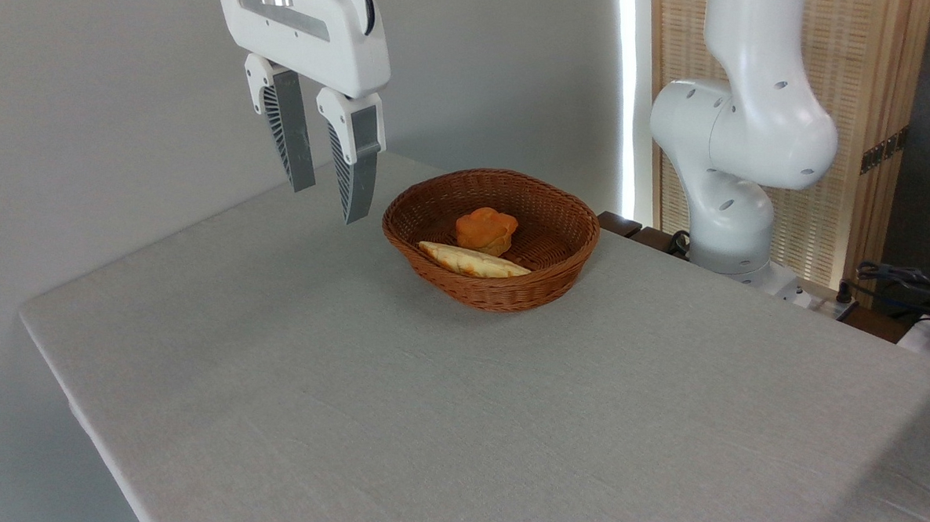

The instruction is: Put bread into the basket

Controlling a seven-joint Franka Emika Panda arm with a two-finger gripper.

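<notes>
The bread (471,260), a long tapered golden loaf, lies inside the brown wicker basket (559,269), along its near wall. A small round orange flower-shaped bun (486,230) sits behind it in the same basket. My gripper (327,203) hangs in the air to the left of the basket, well above the table. Its grey fingers (355,172) stand apart and point down. It is open, and nothing is held between them.
The table (361,391) is covered in a pale grey cloth; its left edge drops off near the wall. The robot's white base and arm (731,147) rise behind the table at the right. Cables (905,281) lie at the far right.
</notes>
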